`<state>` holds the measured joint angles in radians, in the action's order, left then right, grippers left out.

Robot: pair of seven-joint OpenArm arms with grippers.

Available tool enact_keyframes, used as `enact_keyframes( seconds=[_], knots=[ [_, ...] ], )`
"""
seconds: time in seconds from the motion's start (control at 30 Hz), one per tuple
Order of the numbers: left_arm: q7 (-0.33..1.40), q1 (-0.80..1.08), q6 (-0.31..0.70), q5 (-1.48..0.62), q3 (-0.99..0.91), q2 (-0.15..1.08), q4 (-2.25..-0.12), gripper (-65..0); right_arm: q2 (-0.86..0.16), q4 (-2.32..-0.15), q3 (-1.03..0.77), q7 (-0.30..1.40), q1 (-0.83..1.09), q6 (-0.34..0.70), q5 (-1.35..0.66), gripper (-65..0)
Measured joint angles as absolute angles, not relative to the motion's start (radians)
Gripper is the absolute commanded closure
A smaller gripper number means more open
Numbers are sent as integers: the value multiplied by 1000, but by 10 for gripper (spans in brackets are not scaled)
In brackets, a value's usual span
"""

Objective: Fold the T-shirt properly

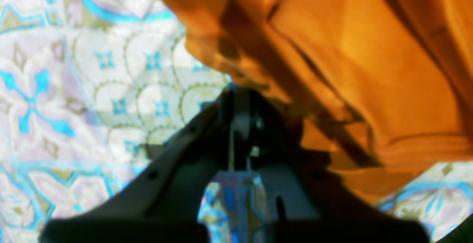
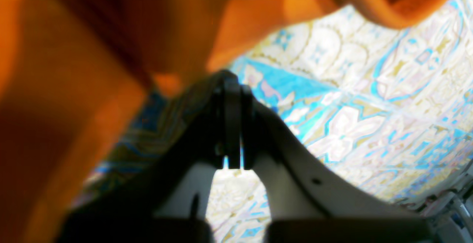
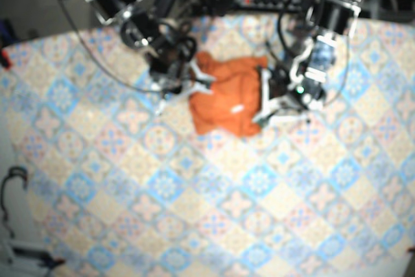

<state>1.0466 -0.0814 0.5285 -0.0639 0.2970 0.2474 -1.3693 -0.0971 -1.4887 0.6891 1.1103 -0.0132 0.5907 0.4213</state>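
Patterned tablecloth [image 3: 194, 212] under bunched orange T-shirt [image 3: 227, 98]; left gripper [image 1: 238, 95] and right gripper [image 2: 232, 84] fingers together, any pinch blurred.

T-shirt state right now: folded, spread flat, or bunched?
Bunched, not neatly folded. Base view shows the T-shirt as a crumpled clump between the left gripper and right gripper; wrist views show loose draped creases.

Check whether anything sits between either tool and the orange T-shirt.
Nothing visible does. The left tool and the right tool both sit right at the edges of the T-shirt, jaws closed. Only the patterned tablecloth lies around it.
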Motion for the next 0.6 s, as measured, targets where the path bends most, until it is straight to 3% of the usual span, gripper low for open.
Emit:
enact_keyframes(
  seconds=[0.27,0.6],
  knots=[
    [1047,-157,521,-81,300,217,-1303,0,-96,-1489,796,1122,-11,591,427,0],
    [1043,-231,466,-75,305,187,-1281,0,-22,-1489,889,1118,-14,594,419,0]
  ],
)
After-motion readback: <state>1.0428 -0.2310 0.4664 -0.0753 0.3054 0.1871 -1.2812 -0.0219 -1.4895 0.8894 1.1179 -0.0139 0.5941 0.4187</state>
